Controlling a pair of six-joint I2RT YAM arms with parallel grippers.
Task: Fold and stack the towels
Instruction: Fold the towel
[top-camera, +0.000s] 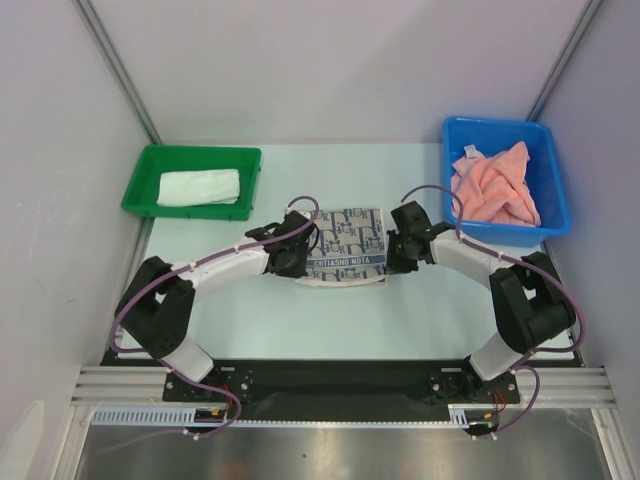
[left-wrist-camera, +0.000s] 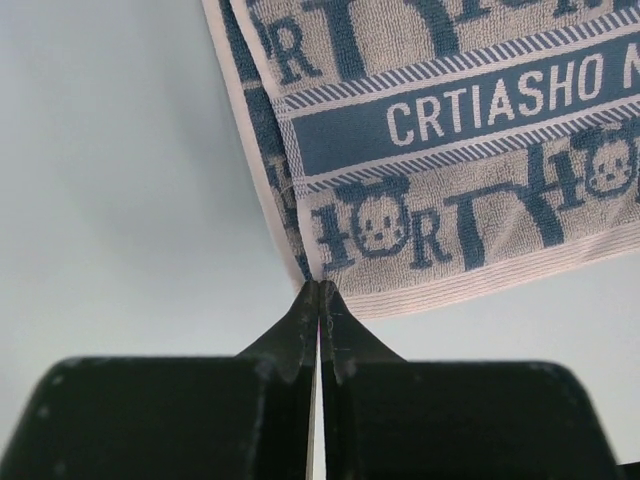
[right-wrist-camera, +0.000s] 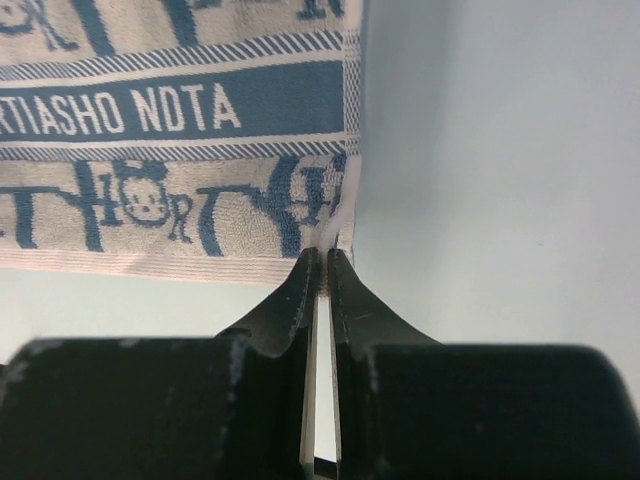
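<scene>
1. Pinching the two near corners of the soft white-and-blue-grey patterned towel (top-camera: 348, 238) is the work of both arms. The left gripper (left-wrist-camera: 318, 300) has its fingers pressed fully together on the near-left corner. The right gripper (right-wrist-camera: 322, 265) is closed on the near-right corner, with only a sliver of gap between its fingers.
2. The patterned towel lies flat at the middle of the pale bench (top-camera: 300, 325), about midway between its left and right edges. Its printed side faces up, with a lettered band running across it. In the left wrist view a second layer seems to show beneath its left edge, so it may be doubled over.
3. The cloth looks like light, limp terry with no stiffness of its own. It should sag between two held corners and drape wherever it is laid.
4. The hemmed corners look like the best places to hold it, since the weave is firmest there. A thin pinch could catch only the top layer or slip off the hem. Raising both corners evenly should keep the near edge straight.
5. A green rectangular plastic tray (top-camera: 135, 185) at the far-left corner of the bench holds one folded plain white towel (top-camera: 200, 187), lying lengthwise in it.
6. A blue plastic bin (top-camera: 497, 125) at the far-right corner holds a crumpled heap of salmon-pink towels (top-camera: 493, 188). How many are in it cannot be told.
7. The tray is probably where the stack is built, and the bin holds the supply left to fold.
</scene>
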